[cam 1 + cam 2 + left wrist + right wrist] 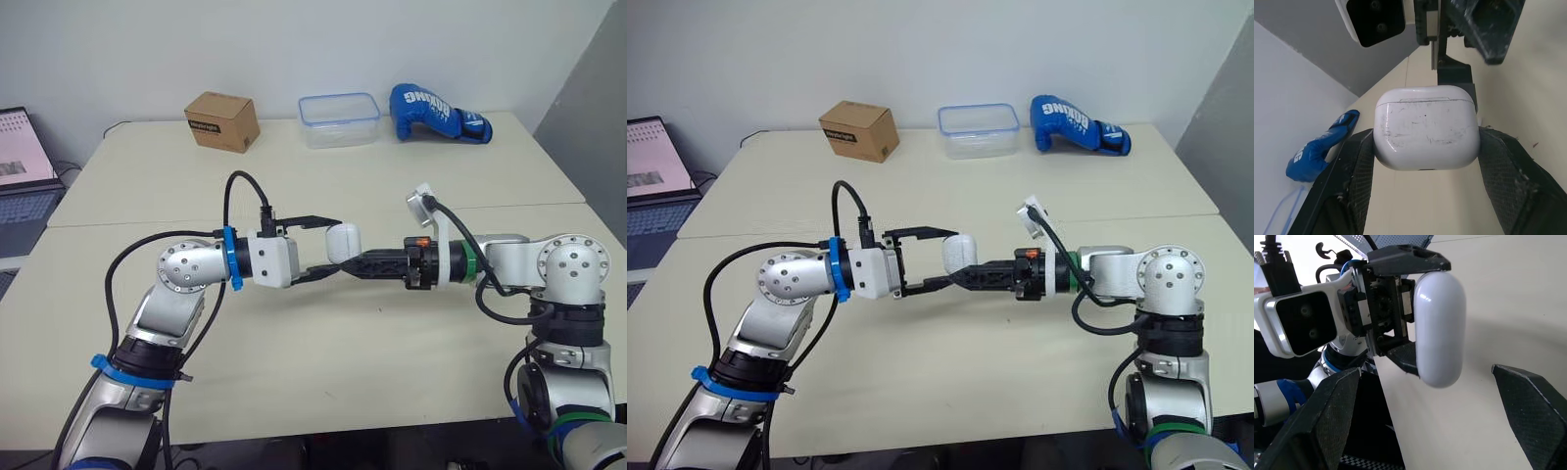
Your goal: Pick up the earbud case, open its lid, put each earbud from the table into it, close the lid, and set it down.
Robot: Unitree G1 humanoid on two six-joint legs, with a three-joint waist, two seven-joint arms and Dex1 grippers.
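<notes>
The left gripper (333, 247) is clamped on the white earbud case (344, 241), holding it above the middle of the table (323, 362) with its lid closed. At the case's 3 o'clock, the right gripper (355, 264) points at it, 2 fingers spread apart. Along the far edge sit a cardboard box (222, 120) at 11 o'clock, a plastic container (339, 119) at 12 and a boxing glove (436, 113) at 1.

your left arm (186, 269) bends at the elbow and sends its forearm level toward the right; the left gripper (337, 246) is clamped on the earbud case (344, 242), one finger above it, one below; your right arm (549, 264) mirrors the pose, elbow bent, forearm level and aimed left; the right gripper (355, 265) has its fingers spread wide, tips near the case and close beside the left gripper's lower finger; the two wrists face each other.
</notes>
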